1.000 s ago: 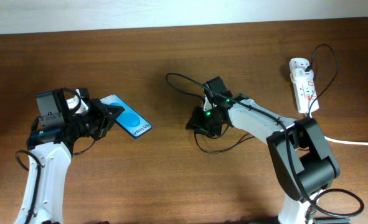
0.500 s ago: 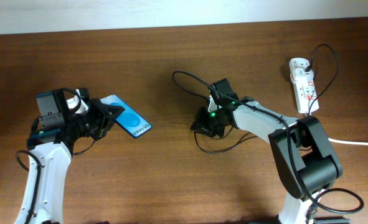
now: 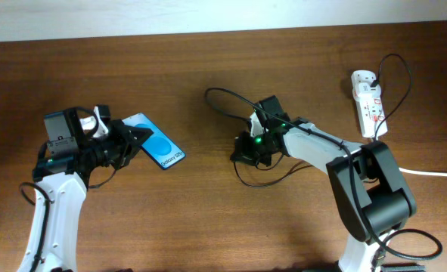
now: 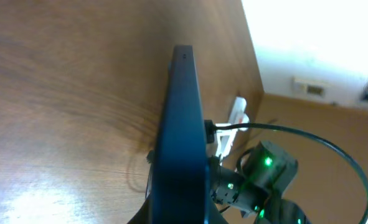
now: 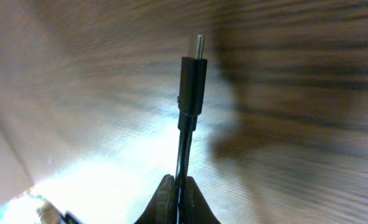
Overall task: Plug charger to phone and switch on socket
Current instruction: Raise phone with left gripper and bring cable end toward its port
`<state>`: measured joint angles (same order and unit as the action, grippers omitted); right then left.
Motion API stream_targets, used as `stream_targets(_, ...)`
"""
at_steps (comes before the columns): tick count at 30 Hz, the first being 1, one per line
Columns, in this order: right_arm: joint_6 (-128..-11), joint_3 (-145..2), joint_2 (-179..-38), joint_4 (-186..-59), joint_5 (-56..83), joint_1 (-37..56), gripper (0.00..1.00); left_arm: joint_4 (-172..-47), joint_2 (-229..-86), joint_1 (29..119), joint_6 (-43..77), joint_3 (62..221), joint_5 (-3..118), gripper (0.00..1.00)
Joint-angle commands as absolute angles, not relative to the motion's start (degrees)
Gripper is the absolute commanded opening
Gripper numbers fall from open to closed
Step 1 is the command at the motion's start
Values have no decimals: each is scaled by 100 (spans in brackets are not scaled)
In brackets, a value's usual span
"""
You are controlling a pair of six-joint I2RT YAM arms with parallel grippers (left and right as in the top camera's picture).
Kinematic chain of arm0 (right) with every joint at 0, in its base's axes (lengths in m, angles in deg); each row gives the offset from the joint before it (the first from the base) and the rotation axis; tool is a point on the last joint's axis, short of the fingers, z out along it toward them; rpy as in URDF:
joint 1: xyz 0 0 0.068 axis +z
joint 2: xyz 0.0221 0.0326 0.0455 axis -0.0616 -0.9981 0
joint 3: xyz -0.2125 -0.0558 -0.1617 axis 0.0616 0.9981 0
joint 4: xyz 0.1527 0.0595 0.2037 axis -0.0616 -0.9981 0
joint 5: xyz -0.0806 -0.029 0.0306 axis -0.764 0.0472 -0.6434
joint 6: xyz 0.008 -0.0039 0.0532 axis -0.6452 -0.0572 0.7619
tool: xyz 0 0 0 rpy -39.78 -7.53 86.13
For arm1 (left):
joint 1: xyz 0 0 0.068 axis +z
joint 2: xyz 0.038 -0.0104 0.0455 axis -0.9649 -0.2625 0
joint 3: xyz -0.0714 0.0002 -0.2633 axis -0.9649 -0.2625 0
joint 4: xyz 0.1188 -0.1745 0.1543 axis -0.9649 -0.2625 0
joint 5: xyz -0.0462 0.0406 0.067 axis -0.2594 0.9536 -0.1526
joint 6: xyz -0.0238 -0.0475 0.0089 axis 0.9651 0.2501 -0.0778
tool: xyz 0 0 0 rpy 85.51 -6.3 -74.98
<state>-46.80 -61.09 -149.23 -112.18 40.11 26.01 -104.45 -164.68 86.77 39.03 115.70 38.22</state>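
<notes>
Right gripper (image 5: 182,190): jaws clamped on the charger (image 5: 191,78) cable, connector tip jutting ahead, over mid-table (image 3: 208,227). Left gripper (image 3: 136,138): jaws closed on one long side of the phone (image 3: 162,148), screen up, at table left. Socket (image 3: 367,102) lies far right, well apart from both.

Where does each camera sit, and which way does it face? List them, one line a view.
Overhead: above the table, looking straight down; shows both arms, the left gripper on the phone, the right gripper and the socket.
Left wrist: behind the left gripper, looking along the phone's edge towards the right arm and the socket.
Right wrist: behind the right gripper, looking along the charger at the table; its fingers pinch the cable.
Shared: overhead and left wrist both show the phone, socket and right arm.
</notes>
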Motion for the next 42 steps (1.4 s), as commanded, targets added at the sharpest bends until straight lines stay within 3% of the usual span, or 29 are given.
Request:
stream_targets(1, -5795, -6061, -14370, -11247, 5042, 2590, 4, -10017, -16476, 8694, 2834, 11587, 2530, 0)
stream_targets(4, -6203, -6061, -13835, -11608, 5444, 2590, 4, -9326, -16476, 8694, 2762, 11587, 1746, 0)
stream_targets(11, -7425, -6061, -12178, -13315, 5593, 2590, 4, -7945, -16686, 8502, 3226, 11587, 1151, 0)
stream_targets(16, -7460, -6061, -10838, -13859, 5619, 2678, 4, -5709, -17320, 7663, 4672, 11587, 1131, 0)
stream_targets(18, -7460, -6056, -10410, -13780, 5617, 2855, 4, -4400, -17617, 7245, 5475, 11587, 1171, 0)
stream_targets(21, -7392, -6054, -10285, -13393, 5617, 3084, 4, -3510, -17751, 6952, 6108, 11587, 1341, 0)
stream_targets(28, -6675, -6039, -10489, -12445, 5593, 3277, 4, -3156, -17751, 7097, 7643, 11587, 1435, 0)
stream_targets(32, -5620, -5997, -10677, -12193, 5624, 3283, 4, -3154, -17751, 7261, 7767, 11587, 1512, 0)
stream_targets(42, -5290, -5995, -11129, -12016, 6539, 3281, 4, -2876, -17751, 7289, 8290, 11587, 1308, 0)
